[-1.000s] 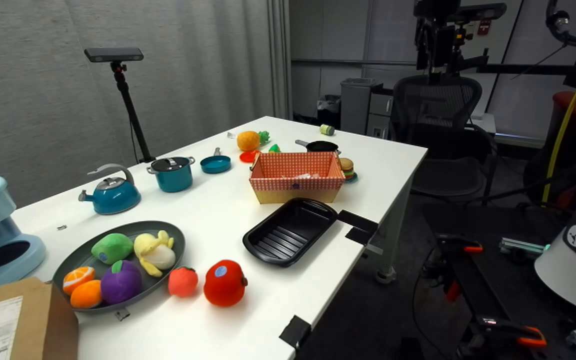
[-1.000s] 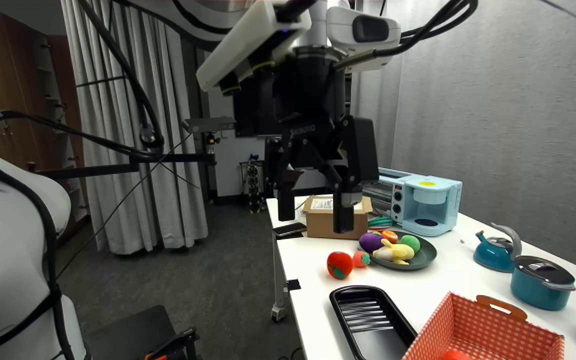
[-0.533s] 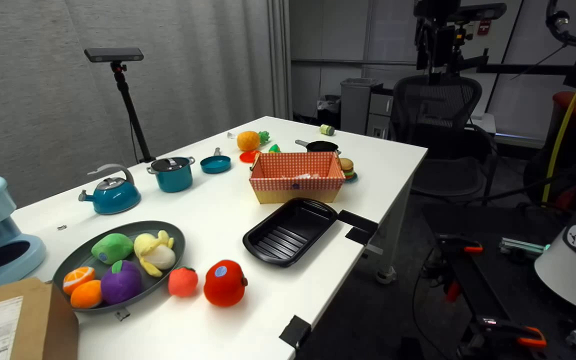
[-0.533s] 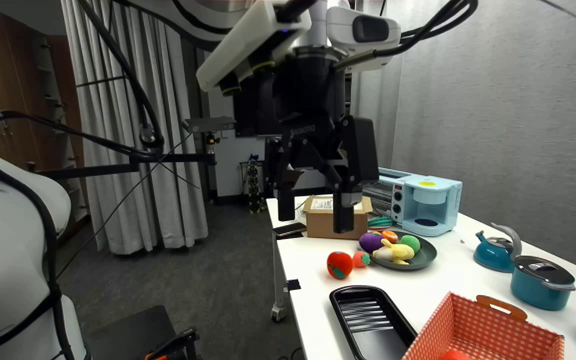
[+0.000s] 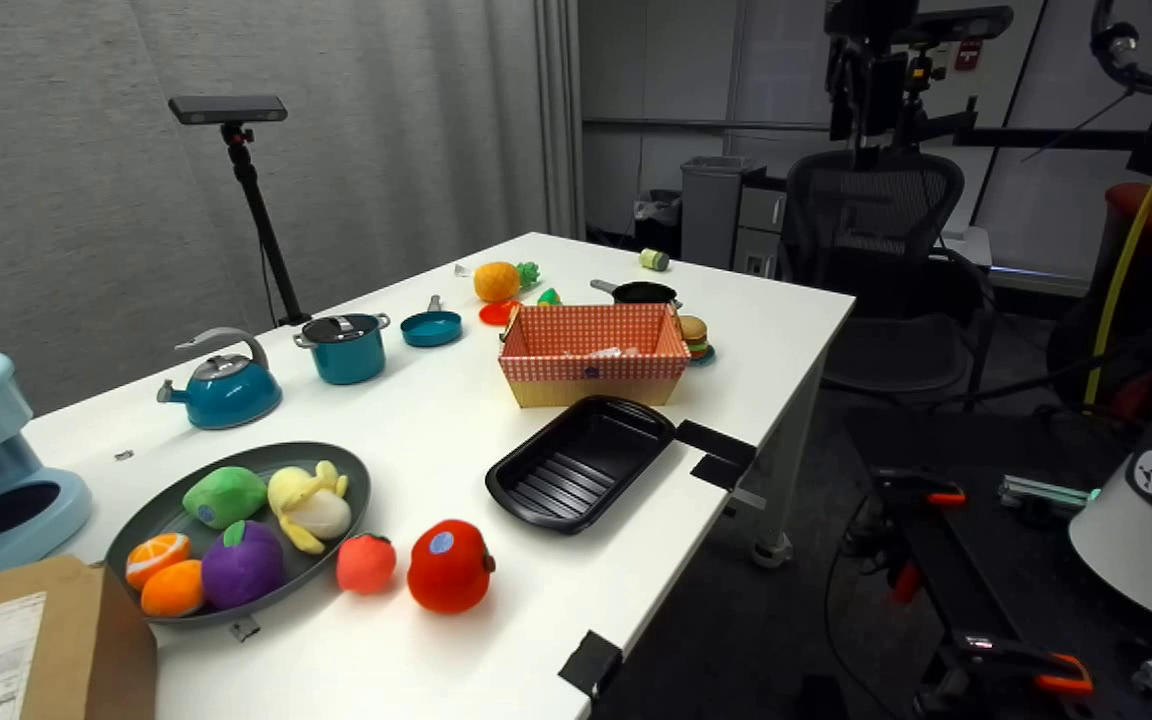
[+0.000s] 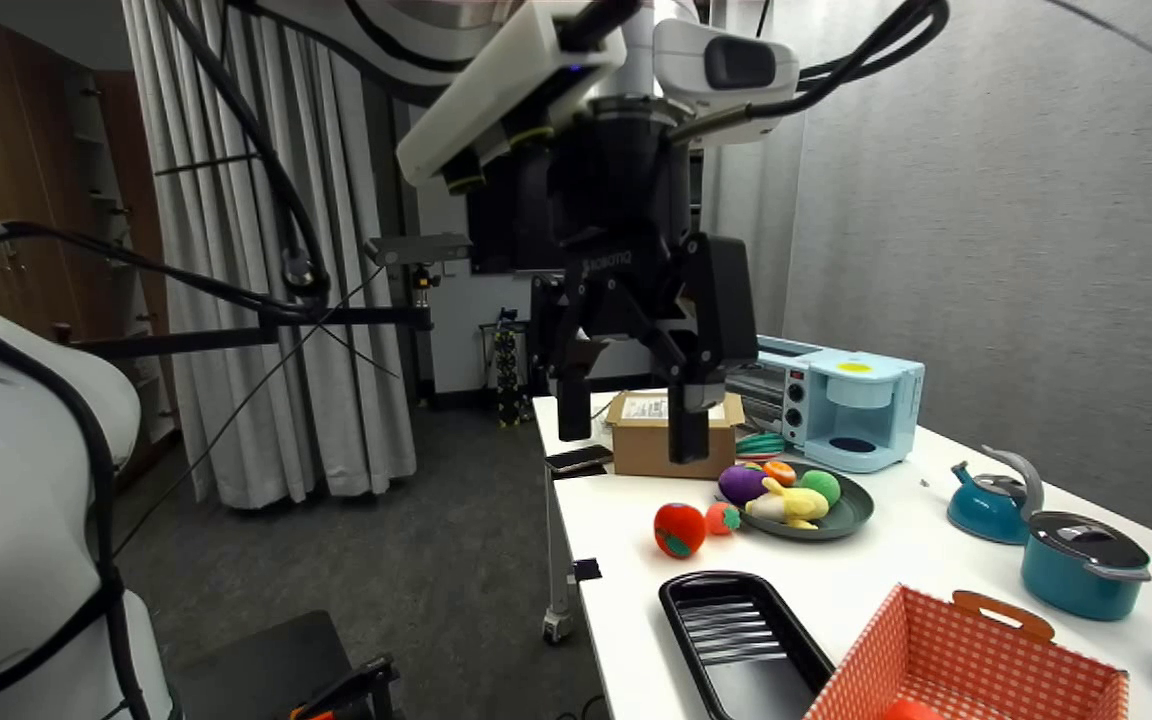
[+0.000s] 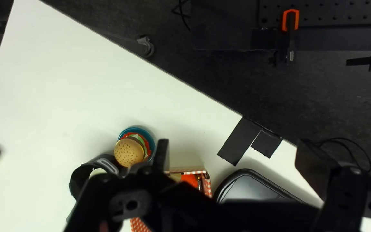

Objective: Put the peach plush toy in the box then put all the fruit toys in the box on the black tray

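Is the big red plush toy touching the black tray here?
Apart. An exterior view shows white tabletop between the red plush toy and the black tray.

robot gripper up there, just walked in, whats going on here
A robot gripper hangs in the air, well clear of the white table, its fingers apart with nothing between them, so nothing is being handled. The round red plush toy sits on the table, outside the red-checked box, next to a smaller red-orange toy. More toy fruit lies in the dark bowl. The box stands beside the black tray, not on it, with something red partly visible inside.
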Tool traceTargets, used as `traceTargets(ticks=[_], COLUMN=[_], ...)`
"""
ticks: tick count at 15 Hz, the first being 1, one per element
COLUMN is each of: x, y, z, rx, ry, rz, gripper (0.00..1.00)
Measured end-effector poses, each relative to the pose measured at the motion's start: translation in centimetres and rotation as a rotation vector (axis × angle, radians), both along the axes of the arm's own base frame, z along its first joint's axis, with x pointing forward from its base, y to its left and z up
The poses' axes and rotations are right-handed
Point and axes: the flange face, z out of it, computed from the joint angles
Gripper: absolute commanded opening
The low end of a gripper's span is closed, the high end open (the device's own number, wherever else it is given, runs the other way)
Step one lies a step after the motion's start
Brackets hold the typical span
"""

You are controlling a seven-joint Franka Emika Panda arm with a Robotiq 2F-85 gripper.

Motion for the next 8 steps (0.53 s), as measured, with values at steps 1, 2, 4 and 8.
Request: traceTargets(ticks=[1, 2, 4, 8], x=[0.2, 0.5, 1.2, 3.6], y=[0.1, 0.3, 0.8, 3.4], z=[-0.1, -0.2, -0.7, -2.1], rx=[-0.002, -0.004, -0.008, -0.024], ry=[-0.001, -0.002, 0.002, 0.025], rz=[0.005, 0.012, 0.033, 0.114], gripper=[1.0, 1.0, 1.0, 1.0])
